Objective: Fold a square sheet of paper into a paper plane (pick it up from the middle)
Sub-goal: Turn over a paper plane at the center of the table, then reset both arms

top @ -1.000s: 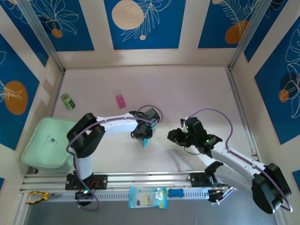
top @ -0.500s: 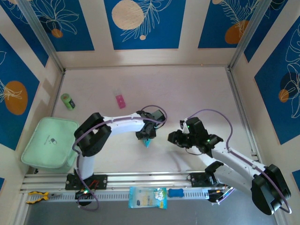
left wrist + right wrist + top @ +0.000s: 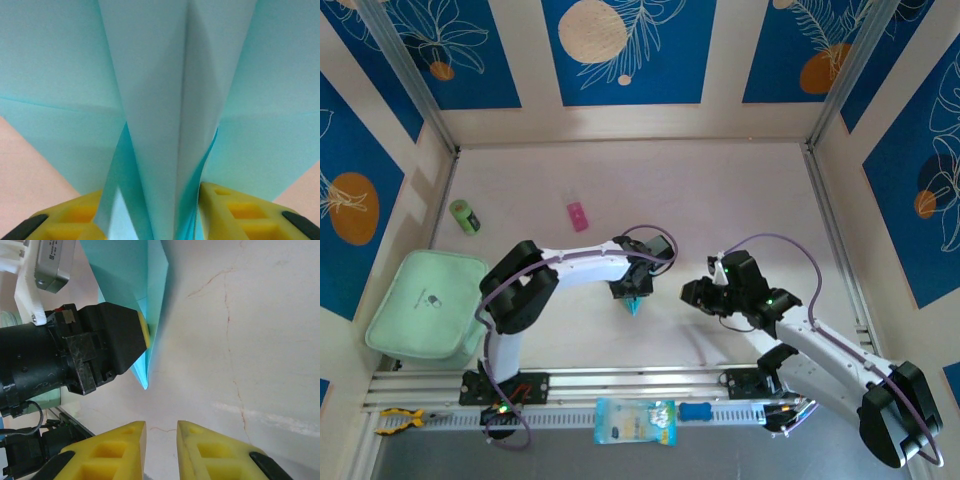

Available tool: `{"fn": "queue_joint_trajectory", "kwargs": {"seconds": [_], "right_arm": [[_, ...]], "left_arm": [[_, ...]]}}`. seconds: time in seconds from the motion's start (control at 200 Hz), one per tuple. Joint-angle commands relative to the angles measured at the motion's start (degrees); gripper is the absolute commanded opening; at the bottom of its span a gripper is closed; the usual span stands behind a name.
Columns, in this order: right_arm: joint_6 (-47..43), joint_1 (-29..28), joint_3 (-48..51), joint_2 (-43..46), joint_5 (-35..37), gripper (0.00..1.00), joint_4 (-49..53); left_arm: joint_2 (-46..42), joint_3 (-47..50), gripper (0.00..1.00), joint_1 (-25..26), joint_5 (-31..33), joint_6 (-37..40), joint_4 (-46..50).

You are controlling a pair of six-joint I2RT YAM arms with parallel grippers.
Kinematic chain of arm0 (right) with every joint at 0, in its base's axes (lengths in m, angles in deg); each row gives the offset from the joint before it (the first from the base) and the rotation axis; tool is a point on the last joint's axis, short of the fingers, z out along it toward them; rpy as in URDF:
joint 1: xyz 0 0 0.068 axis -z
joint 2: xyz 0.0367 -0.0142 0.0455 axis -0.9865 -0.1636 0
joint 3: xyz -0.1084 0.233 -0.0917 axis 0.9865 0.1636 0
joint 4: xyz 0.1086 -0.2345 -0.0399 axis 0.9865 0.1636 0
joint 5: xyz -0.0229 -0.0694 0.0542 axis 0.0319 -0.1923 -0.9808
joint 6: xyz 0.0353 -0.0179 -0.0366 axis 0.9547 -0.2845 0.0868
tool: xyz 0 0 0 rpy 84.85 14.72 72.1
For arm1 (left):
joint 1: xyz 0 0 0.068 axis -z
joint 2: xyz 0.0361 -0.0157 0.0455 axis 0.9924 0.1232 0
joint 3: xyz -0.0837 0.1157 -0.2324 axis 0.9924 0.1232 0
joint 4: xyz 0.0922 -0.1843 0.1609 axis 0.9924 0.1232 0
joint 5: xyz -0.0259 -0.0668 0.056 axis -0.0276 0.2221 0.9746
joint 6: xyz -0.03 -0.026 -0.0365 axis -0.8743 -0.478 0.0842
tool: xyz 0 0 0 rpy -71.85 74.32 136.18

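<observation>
At the left of the table, a small pink rectangular block (image 3: 577, 214) is seen lying well apart from the work. It is not touched.

Near the middle, the left gripper (image 3: 632, 288) is pointed down at the table, and the light cyan-blue folded sheet of paper (image 3: 155, 100) is between its yellow fingers (image 3: 75, 212). The fingers are opening away from the paper layers on both sides, and the layers are spread a little between them. In the left wrist view a long centre crease is seen, with slanted flaps to each side. In the right wrist view the sheet is seen upright, with its sharp tip turned down, close to the table surface.

To the right, the right gripper (image 3: 161, 440) is held just beside the sheet. Its fingers are a little apart and nothing is between them.

The folding is judged to be far along: the nose and the centre fold are made and the shape is already narrow. It is judged that the wings must yet be folded down and the plane laid on the table.
</observation>
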Motion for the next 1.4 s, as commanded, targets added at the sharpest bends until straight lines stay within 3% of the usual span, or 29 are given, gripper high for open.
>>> {"fn": "queue_joint_trajectory", "kwargs": {"seconds": [0.0, 0.315, 0.515, 0.67, 0.785, 0.885, 0.945, 1.055, 1.15, 1.28, 1.32, 1.395], "right_arm": [[-0.88, 0.37, -0.74, 1.07, -0.96, 0.24, 2.58], [-1.38, 0.95, -2.21, 2.07, 0.00, 0.24, 5.47], [-4.87, 3.04, -5.77, 3.83, 3.82, 0.27, 11.24], [-10.67, 5.01, -11.43, 4.55, 17.78, 0.45, 17.95], [-17.48, 7.02, -14.48, 2.92, 29.60, 0.62, 17.17], [-28.10, 8.94, -14.06, -0.17, 37.10, 0.69, 9.31], [-32.79, 11.46, -13.55, -3.15, 39.35, 0.76, 4.38], [-39.51, 17.59, -11.66, -11.70, 38.93, 0.77, -7.20], [-43.32, 21.03, -10.25, -19.14, 37.63, 0.77, -15.82], [-45.57, 24.26, -5.98, -25.34, 28.06, 0.77, -33.07], [-47.31, 24.42, -3.88, -26.90, 24.89, 0.76, -41.10], [-49.78, 24.76, -4.27, -28.67, 20.98, 0.75, -44.09]], "left_arm": [[-3.14, -0.64, 0.41, 0.60, 1.70, 1.60, 2.28], [-8.09, 1.04, 0.44, 0.61, 1.35, 2.89, 1.01], [-15.89, 4.91, 0.45, 0.63, 3.14, 4.11, -1.13], [-27.47, 11.80, 0.55, 0.20, 11.82, 8.88, -5.70], [-35.88, 17.95, 0.72, -3.65, 18.12, 16.82, -9.82], [-40.38, 22.72, 1.00, -11.74, 20.13, 26.06, -15.26], [-40.95, 24.42, 1.00, -17.66, 20.42, 31.45, -18.87], [-39.31, 24.97, 1.00, -26.64, 21.73, 41.24, -25.12], [-37.65, 27.33, 1.00, -31.00, 23.14, 51.61, -34.31], [-35.24, 34.90, 1.00, -35.15, 19.56, 64.10, -51.70], [-34.19, 36.81, 0.99, -36.55, 18.07, 65.38, -55.17], [-32.08, 38.79, 1.00, -39.69, 13.88, 65.59, -58.03]]}}
